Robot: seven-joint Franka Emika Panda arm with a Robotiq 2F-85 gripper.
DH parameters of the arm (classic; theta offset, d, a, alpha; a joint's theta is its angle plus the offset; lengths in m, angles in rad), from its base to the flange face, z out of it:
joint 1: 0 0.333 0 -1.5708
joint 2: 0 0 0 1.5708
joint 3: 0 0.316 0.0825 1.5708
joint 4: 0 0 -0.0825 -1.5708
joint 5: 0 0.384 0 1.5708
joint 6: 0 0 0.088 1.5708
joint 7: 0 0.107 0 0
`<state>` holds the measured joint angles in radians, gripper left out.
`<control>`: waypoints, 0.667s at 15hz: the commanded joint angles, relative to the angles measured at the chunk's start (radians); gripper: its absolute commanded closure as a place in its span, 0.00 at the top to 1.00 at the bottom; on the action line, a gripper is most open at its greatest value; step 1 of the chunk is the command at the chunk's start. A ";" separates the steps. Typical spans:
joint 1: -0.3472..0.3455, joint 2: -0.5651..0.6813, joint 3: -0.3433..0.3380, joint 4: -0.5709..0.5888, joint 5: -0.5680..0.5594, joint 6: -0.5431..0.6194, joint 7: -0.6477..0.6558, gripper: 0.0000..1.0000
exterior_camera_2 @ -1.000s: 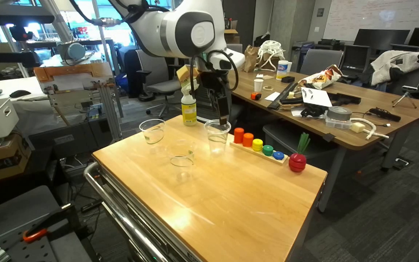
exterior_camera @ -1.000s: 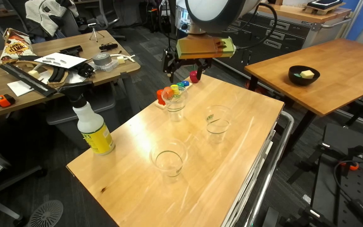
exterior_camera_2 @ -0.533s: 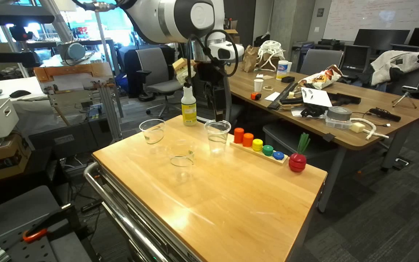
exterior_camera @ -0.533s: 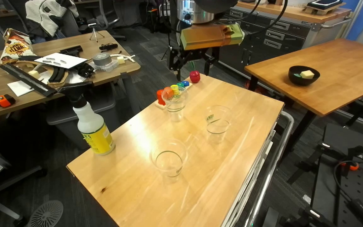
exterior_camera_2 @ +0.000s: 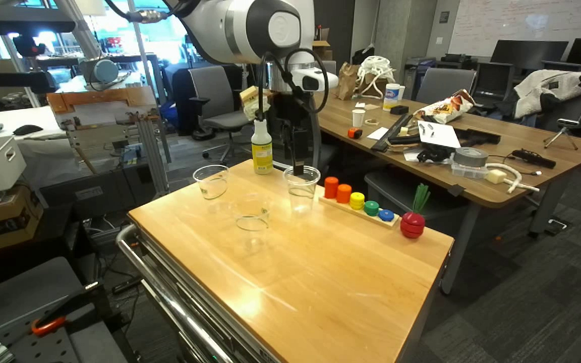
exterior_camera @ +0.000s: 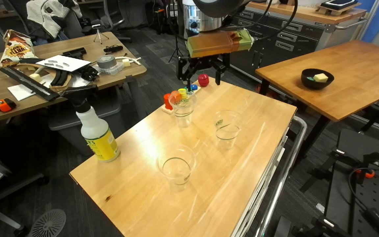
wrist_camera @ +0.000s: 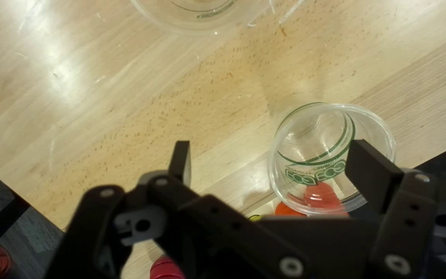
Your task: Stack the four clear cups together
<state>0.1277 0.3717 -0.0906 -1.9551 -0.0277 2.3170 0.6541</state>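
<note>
Clear cups stand upright in three places on the wooden cart top. The cup by the colored blocks (exterior_camera: 183, 113) shows doubled green bands and two logos in the wrist view (wrist_camera: 316, 155), so it looks like two nested cups. A single cup (exterior_camera: 228, 130) stands to its right, and another (exterior_camera: 176, 168) stands nearer the front; both also show in an exterior view (exterior_camera_2: 251, 222) (exterior_camera_2: 213, 184). My gripper (exterior_camera: 204, 85) is open and empty, above the table and beside the nested cups. In the wrist view one fingertip (wrist_camera: 374, 170) overlaps their rim; contact cannot be told.
A yellow spray bottle (exterior_camera: 102, 141) stands at the table edge. A board of colored blocks (exterior_camera_2: 358, 204) stands close beside the nested cups, with a red radish toy (exterior_camera_2: 412, 224) at its end. A black bowl (exterior_camera: 317, 79) is on a separate table.
My open gripper has moved right in an exterior view, first rising and then dropping a little. The cups have not moved.
</note>
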 commanded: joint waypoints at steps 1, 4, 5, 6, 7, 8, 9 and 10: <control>-0.013 0.055 0.010 0.069 0.029 -0.011 0.018 1.00; -0.013 0.093 0.004 0.096 0.034 -0.006 0.037 1.00; -0.015 0.106 0.003 0.105 0.036 -0.008 0.043 1.00; -0.015 0.116 0.003 0.112 0.037 -0.008 0.048 1.00; -0.016 0.130 0.002 0.123 0.039 -0.010 0.054 1.00; -0.016 0.141 0.002 0.131 0.041 -0.010 0.059 1.00; -0.015 0.152 0.001 0.138 0.042 -0.006 0.065 1.00; -0.014 0.164 0.000 0.148 0.044 -0.004 0.073 1.00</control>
<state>0.1174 0.4923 -0.0915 -1.8656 -0.0044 2.3181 0.7041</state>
